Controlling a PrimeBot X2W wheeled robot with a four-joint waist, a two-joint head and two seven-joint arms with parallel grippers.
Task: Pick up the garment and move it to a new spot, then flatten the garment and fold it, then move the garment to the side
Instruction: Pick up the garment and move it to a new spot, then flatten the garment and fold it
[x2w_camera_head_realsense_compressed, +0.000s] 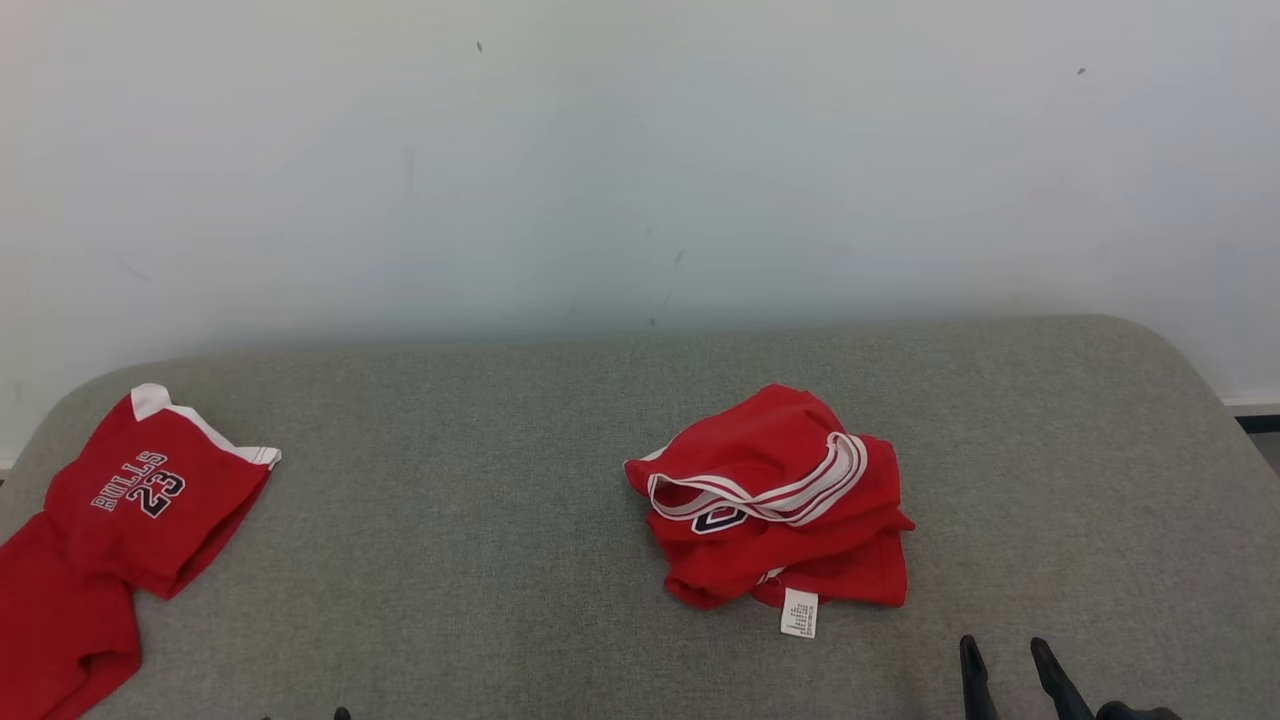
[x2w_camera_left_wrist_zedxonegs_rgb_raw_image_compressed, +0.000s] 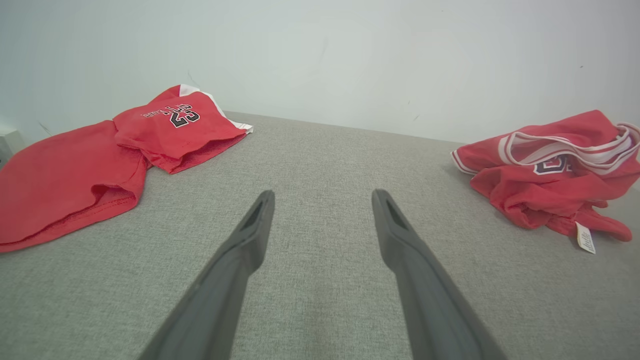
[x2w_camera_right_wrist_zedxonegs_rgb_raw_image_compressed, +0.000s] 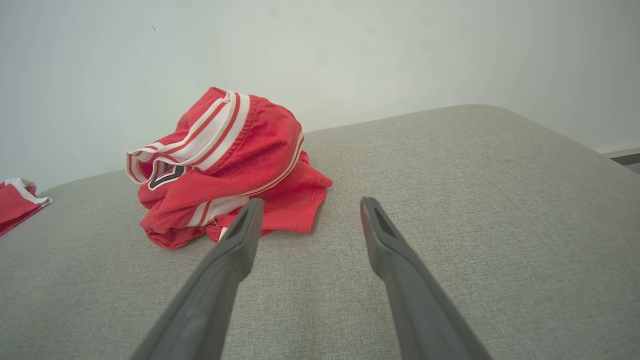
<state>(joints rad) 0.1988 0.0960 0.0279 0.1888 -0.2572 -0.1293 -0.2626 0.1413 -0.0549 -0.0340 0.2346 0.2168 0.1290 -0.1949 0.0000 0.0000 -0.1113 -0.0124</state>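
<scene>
A crumpled red garment (x2w_camera_head_realsense_compressed: 775, 500) with white striped trim and a white label lies bunched near the middle of the grey cushioned surface (x2w_camera_head_realsense_compressed: 480, 560). It also appears at the right in the left wrist view (x2w_camera_left_wrist_zedxonegs_rgb_raw_image_compressed: 550, 175) and ahead-left in the right wrist view (x2w_camera_right_wrist_zedxonegs_rgb_raw_image_compressed: 225, 165). My right gripper (x2w_camera_head_realsense_compressed: 1008, 655) stands open at the bottom right, short of the garment, its fingers empty (x2w_camera_right_wrist_zedxonegs_rgb_raw_image_compressed: 307, 210). My left gripper (x2w_camera_left_wrist_zedxonegs_rgb_raw_image_compressed: 322, 200) is open over bare fabric, well left of the garment, with nothing between its fingers.
A second red jersey (x2w_camera_head_realsense_compressed: 120, 530) printed "BULLS 23" lies flat at the far left edge, also seen in the left wrist view (x2w_camera_left_wrist_zedxonegs_rgb_raw_image_compressed: 110, 150). A pale wall (x2w_camera_head_realsense_compressed: 640, 150) rises right behind the surface. The surface's rounded right corner (x2w_camera_head_realsense_compressed: 1180, 370) drops off to the floor.
</scene>
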